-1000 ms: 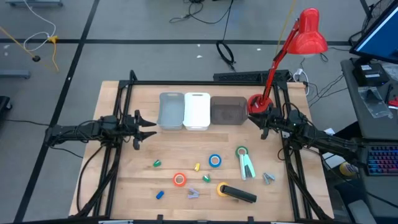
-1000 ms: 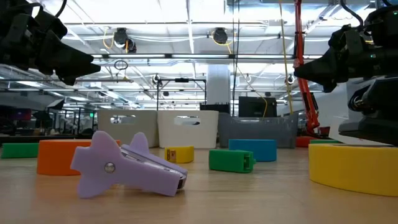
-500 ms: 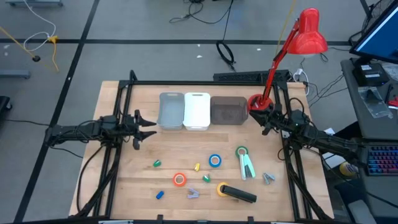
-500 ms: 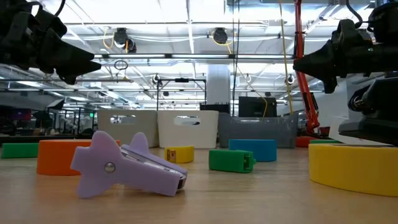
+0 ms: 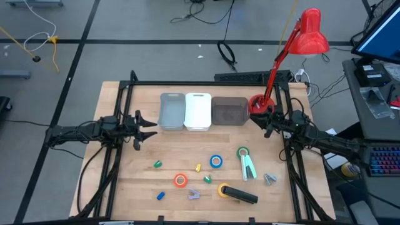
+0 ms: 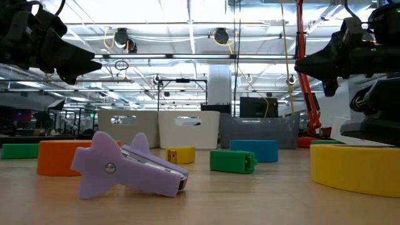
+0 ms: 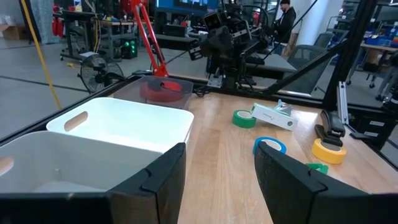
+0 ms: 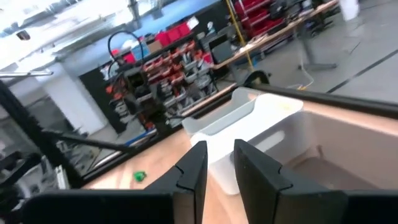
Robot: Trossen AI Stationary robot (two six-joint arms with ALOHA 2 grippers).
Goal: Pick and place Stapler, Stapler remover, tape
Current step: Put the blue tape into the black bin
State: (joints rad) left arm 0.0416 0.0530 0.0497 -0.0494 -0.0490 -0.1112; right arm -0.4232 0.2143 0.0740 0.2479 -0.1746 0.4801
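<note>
Claws both hang empty: left claw [image 5: 145, 129] spread apart by the table's [image 5: 134, 181] left edge, right claw [image 5: 267, 124] narrowly parted by its right edge. Black stapler [image 5: 240, 195], purple remover [image 5: 194, 194] and tape rolls [image 5: 216, 161] lie unpicked near the front edge; bins [image 5: 198, 111] behind look empty.

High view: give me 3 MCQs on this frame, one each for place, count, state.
1. What does the yellow tape lie against?
A. white bin
B. black stapler
C. lamp

2. How many bins stand in the row?
A. two
B. three
C. five

3. What does the left gripper hold?
A. nothing, open
B. blue tape
C. a stapler

Answers:
1 B, the yellow ring touches the black stapler's end.
2 B, light grey bin, white bin and dark bin stand side by side.
3 A, its fingers are spread over bare table.
</note>
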